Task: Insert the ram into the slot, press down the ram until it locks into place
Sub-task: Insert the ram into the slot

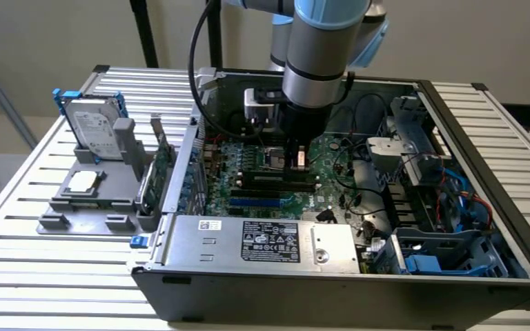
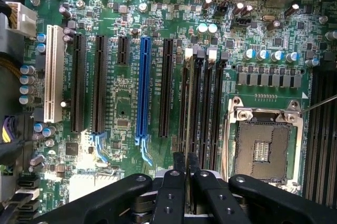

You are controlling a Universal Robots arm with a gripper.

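My gripper (image 1: pixel 298 165) reaches straight down into the open computer case (image 1: pixel 486 172), over the memory slots (image 2: pixel 208 103) beside the CPU socket (image 2: pixel 263 148). In the wrist view the ram (image 2: pixel 188 103) appears edge-on as a thin dark strip. It stands upright along one of the slots, and its near end runs in between my two black fingers (image 2: pixel 174 182). The gripper (image 2: pixel 187 156) is shut on that end. I cannot tell how deep the ram sits in the slot, or how the slot's end latches stand.
A blue expansion slot (image 2: pixel 142 92), several black ones and a white slot (image 2: pixel 51 71) lie beside the memory slots. Cables and drive cages (image 1: pixel 430 179) crowd the case on the exterior view's right. A power supply (image 1: pixel 256 238) fills the front. Outside, a grey fixture (image 1: pixel 90 200) holds a green expansion card (image 1: pixel 161 165) and a hard drive (image 1: pixel 94 127).
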